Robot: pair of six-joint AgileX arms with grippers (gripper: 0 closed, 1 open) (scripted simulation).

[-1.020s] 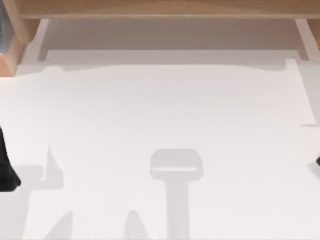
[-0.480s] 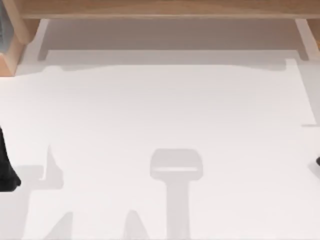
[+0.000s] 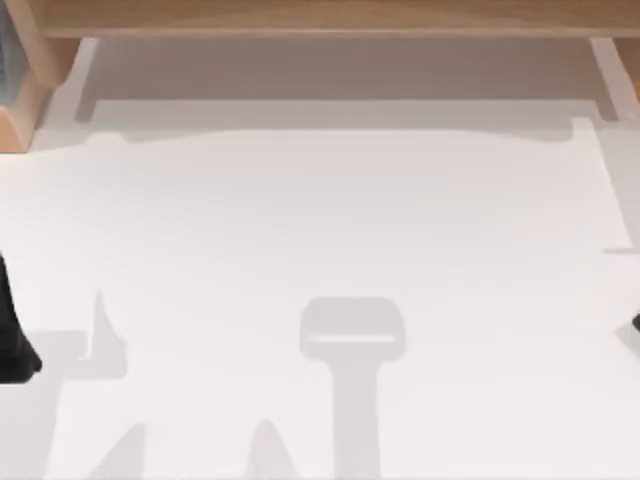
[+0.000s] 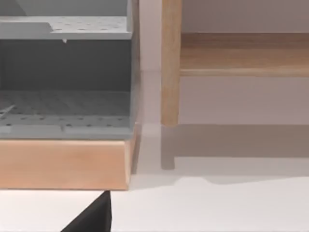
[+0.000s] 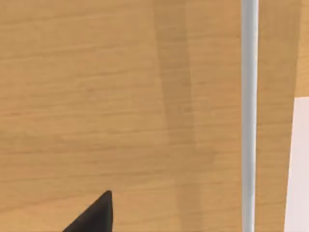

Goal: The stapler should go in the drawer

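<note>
Nothing has moved since the earlier frames. We can't locate the stapler. Our left arm is parked at the white table's left edge, our right arm at its right; finger states untellable. Risk: reaching blind hits the wooden shelf.

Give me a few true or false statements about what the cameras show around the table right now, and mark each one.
1. The left arm sits at the table's left edge. True.
2. The tabletop is dark green. False: it is white.
3. The left wrist view faces a grey perforated rack on a wooden base. True.
4. The right wrist view faces a glass pane. False: a wood panel with a pale vertical bar.
5. The right arm is at the table's centre. False: it is at the right edge.
</note>
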